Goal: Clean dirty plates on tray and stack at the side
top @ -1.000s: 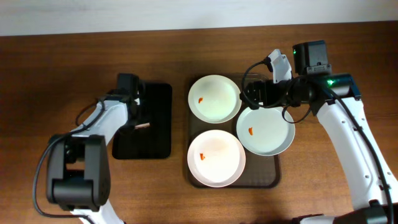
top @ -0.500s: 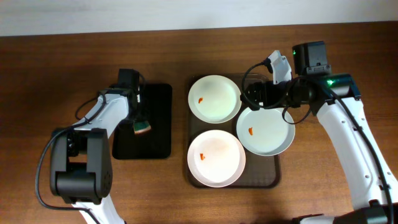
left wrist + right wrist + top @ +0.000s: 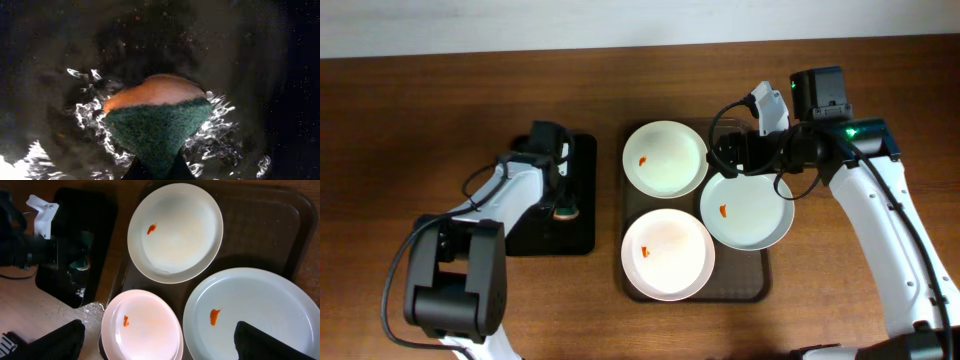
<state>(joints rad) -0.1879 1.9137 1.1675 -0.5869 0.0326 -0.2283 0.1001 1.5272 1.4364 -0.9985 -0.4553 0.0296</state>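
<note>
Three white plates lie on the brown tray [image 3: 761,285]: one at the back left [image 3: 665,157], one at the front [image 3: 667,253], one at the right [image 3: 747,210]. Each has a small orange-red smear. My left gripper [image 3: 560,205] is shut on a green and orange sponge [image 3: 157,120], held over the wet black tray [image 3: 575,235]. My right gripper [image 3: 722,157] is open and empty above the brown tray, between the back-left and right plates. The right wrist view shows the same plates, back left [image 3: 175,230], front [image 3: 142,325] and right [image 3: 255,315], under its spread fingers [image 3: 159,330].
The black tray lies left of the brown tray on the wooden table [image 3: 420,120]. Water glistens on the black tray [image 3: 90,115] around the sponge. The left arm and sponge also show in the right wrist view [image 3: 77,262].
My left gripper has moved to the right across the black tray toward the brown tray, with the sponge in it. The right arm and the plates have not moved.
</note>
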